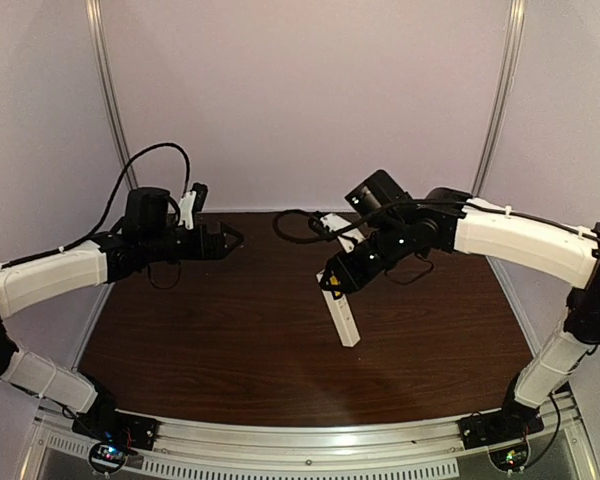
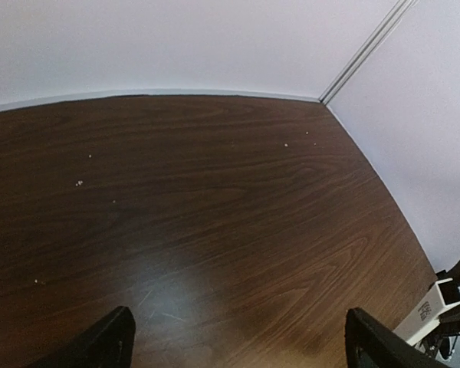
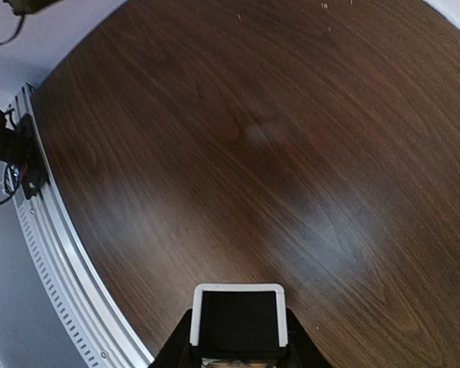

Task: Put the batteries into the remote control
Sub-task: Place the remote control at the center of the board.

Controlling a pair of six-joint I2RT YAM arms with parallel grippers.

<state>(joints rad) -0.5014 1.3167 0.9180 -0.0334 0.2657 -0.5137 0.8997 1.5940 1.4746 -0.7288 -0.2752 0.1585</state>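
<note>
Near the middle of the dark brown wooden worktop (image 1: 210, 340), a little toward its right edge, the long, slim white rectangular plastic remote control (image 1: 345, 320) is hanging at a slant. Its upper end is being gripped and its free end is pointing down toward the near edge. The right arm's black two-finger claw (image 1: 332, 283) is pinching that upper end, narrow around the remote control, with a finger on either side. From the right wrist, the remote control is running straight away from the camera, showing a white rim around a dark hollow face, with wood grain lying beyond it. Whether the lower tip is touching the wood I cannot tell. Over toward the far left corner, the left arm's black claw (image 1: 227, 240) is hovering with its fingers (image 2: 111, 341) spread wide, holding nothing and facing the remote control from well apart. Along the near edge, a ribbed silver metal rail (image 1: 310, 447) is carrying both arm bases.
</note>
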